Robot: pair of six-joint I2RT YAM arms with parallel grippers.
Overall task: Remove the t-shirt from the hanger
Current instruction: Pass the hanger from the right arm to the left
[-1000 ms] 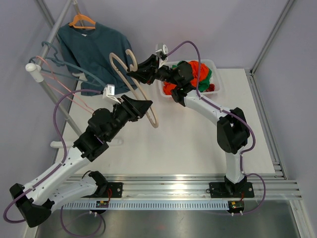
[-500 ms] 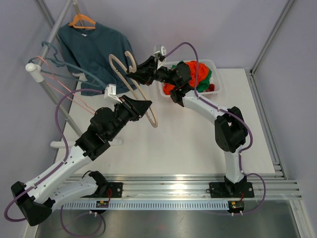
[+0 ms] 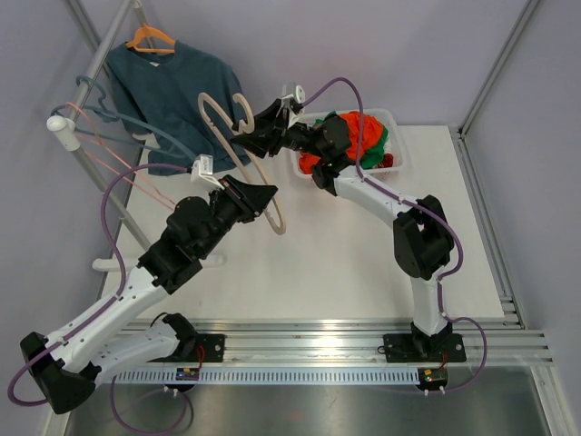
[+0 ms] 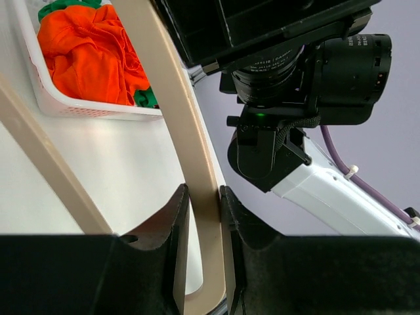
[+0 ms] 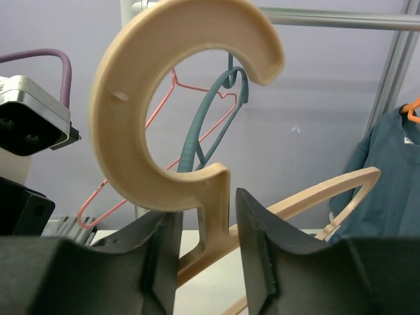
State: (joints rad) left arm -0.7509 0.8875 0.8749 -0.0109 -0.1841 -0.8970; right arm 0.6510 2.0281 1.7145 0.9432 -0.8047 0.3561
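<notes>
Left hand [image 4: 200, 249] pinches a bare hanger [image 5: 115, 131] by its arm, right hand [image 5: 220, 216] opens around its neck, above the tabletop [image 3: 363, 263]. A teal t-shirt [image 3: 177, 86] hangs on the rail [image 5: 341, 18] behind. Uneven pulling could twist the hanger loose.

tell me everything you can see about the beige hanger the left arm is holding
The beige hanger is bare, with no garment on it. It looks like thick, flat, pale wood or plastic: a wide C-shaped hook with a small slot, a short neck and slim arms. It is held tilted in the air. The right claw is opening around the neck just below the hook; the left claw pinches one arm lower down.
</notes>
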